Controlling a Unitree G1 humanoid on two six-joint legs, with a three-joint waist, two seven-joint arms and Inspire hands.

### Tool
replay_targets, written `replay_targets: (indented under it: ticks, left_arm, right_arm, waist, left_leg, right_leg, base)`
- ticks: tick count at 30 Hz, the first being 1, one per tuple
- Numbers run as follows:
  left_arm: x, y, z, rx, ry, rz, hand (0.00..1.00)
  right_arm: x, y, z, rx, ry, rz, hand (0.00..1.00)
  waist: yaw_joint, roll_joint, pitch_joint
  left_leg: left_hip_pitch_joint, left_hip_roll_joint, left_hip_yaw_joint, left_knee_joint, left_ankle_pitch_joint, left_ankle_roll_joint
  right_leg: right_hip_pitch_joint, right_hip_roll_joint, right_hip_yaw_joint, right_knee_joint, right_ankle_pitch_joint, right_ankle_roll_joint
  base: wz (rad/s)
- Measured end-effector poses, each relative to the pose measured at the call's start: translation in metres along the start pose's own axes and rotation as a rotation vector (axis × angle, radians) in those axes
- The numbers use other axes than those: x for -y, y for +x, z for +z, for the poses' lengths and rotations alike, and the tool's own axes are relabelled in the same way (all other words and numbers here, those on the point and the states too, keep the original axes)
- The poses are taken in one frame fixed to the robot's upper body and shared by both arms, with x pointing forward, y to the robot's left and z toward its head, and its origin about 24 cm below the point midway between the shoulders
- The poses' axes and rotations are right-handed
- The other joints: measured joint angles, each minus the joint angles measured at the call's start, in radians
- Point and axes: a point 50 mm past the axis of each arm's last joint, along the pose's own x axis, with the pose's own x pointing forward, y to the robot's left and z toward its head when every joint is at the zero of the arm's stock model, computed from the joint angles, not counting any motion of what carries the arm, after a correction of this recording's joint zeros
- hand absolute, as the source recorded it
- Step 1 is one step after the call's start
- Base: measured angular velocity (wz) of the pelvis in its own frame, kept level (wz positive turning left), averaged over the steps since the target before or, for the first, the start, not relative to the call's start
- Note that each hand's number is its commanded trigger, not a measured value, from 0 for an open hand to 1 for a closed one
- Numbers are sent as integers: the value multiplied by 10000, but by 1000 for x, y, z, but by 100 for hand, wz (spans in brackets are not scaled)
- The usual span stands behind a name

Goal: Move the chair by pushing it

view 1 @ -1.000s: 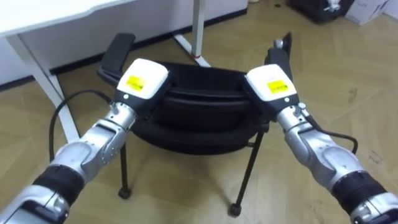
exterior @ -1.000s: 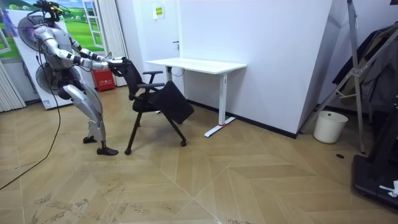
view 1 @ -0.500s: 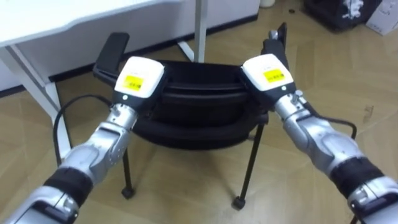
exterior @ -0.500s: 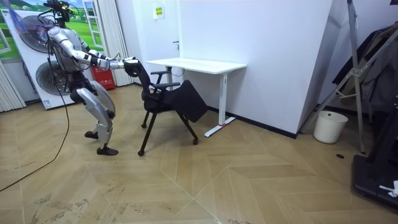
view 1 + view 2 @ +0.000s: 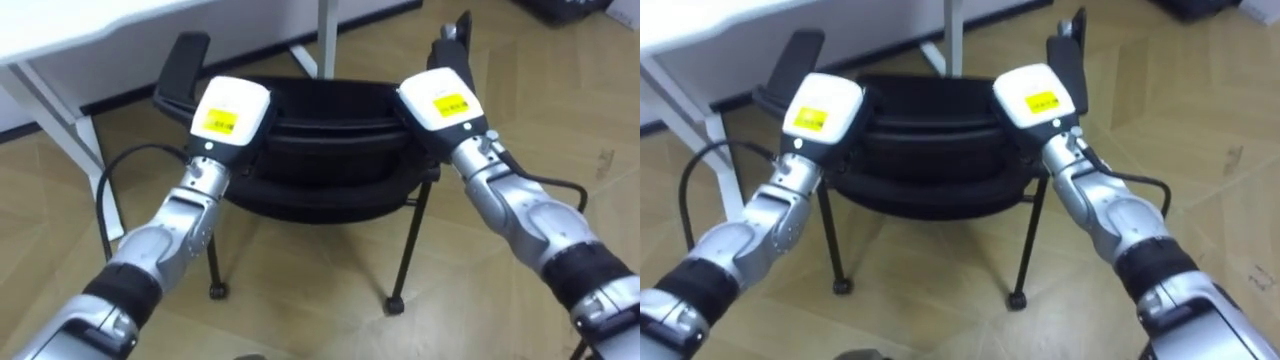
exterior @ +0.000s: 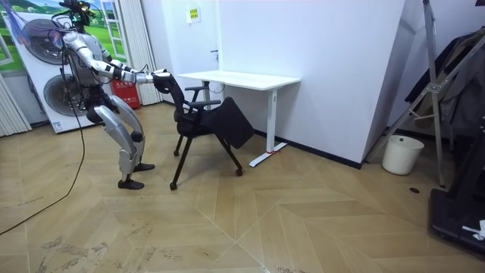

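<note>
Left eye view, centre: why do the left hand [image 5: 232, 112] and right hand [image 5: 440, 100] sit on the black curved-backed office chair [image 5: 330, 150]?
— One at each top corner should push it straight; grip or mere press, I cannot tell.
Room view?
— Chair stands left of centre, near the white flat-topped desk [image 6: 242, 78].
Right eye view?
— Matte moulded back, thin dark metal legs.
</note>
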Motion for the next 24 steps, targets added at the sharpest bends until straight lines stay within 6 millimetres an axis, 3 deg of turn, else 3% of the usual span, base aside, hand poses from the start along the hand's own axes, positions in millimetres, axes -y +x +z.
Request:
replay_targets:
  ticks: [5,11,15,18,21,24]
  left_arm:
    - [-2,0,-4,-135,4,109,100]
    - [-4,-5,-9,-461,-31,382,100]
    - [-6,-6,-13,-726,1,564,100]
    - [-7,-9,-13,-862,57,636,100]
    - [-8,-9,-14,-934,114,760,100]
    - [-9,-9,-15,-1075,183,810,100]
  right_arm:
    - [4,5,2,90,-107,-89,100]
    - [11,13,12,393,-275,-252,100]
    - [14,20,16,421,-400,-325,100]
    - [14,22,19,452,-387,-355,100]
    - [17,24,20,469,-455,-453,100]
    - [18,27,19,437,-517,-460,100]
  waist:
    - [119,42,4]
    - [548,27,-1]
    - [846,-21,1]
    - [1093,-39,1]
    - [1420,-102,31]
    - [1667,-174,82]
  left_leg:
    - [-7,-31,-181,-152,63,-96]
    - [20,-126,-256,-330,122,-136]
    - [37,-310,-577,-595,180,-205]
    - [62,-501,-1209,-644,181,-207]
    - [29,-674,-1505,-656,179,-209]
    - [41,-797,-1512,-643,179,-208]
  right_leg:
    - [54,1,-155,-102,-15,-78]
    - [16,-71,-189,-109,-226,-114]
    - [99,-203,-471,-193,-310,-103]
    - [354,-194,-709,-423,-360,-53]
    - [424,-297,-854,-434,-451,50]
    - [578,-435,-1021,-431,-576,183]
  base:
    - [9]
    - [2]
    - [18]
    - [20]
    - [21]
    - [29]
